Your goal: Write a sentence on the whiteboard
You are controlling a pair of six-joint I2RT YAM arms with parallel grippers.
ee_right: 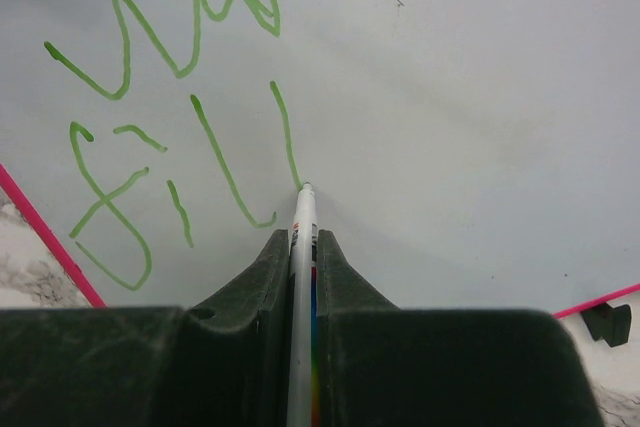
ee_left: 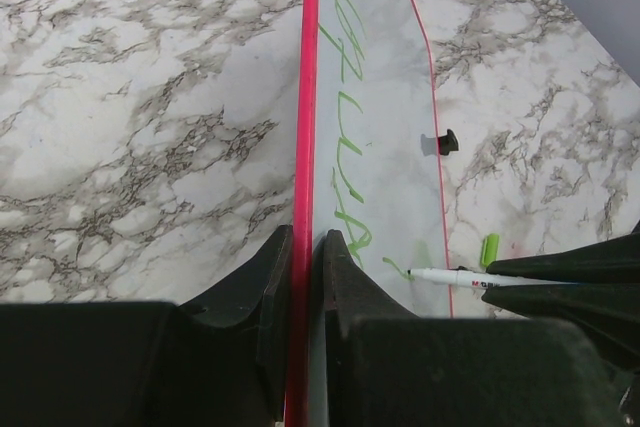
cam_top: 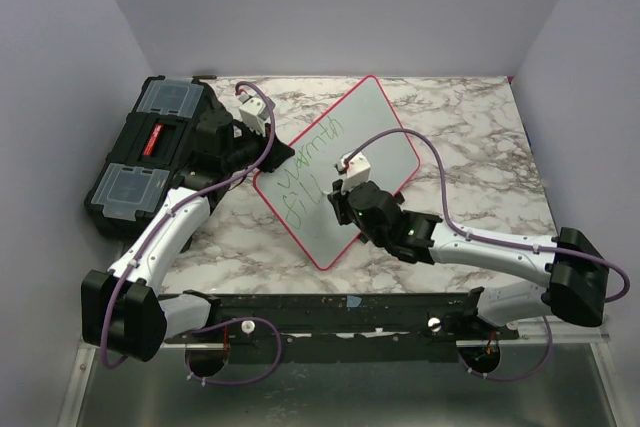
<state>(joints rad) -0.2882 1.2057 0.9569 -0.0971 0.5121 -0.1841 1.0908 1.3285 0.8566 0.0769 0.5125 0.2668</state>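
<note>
The whiteboard, white with a red-pink rim, lies tilted on the marble table. My left gripper is shut on its left rim. My right gripper is shut on a white marker, whose tip touches the board at the foot of a green stroke. The sentence shows in green as "warmth" and below it "fil" plus the stroke being drawn. It also shows in the left wrist view, where the marker reaches in from the right.
A black toolbox with clear lid compartments stands at the left, close behind my left arm. A green marker cap and a small black piece lie on the marble table beside the board's right rim.
</note>
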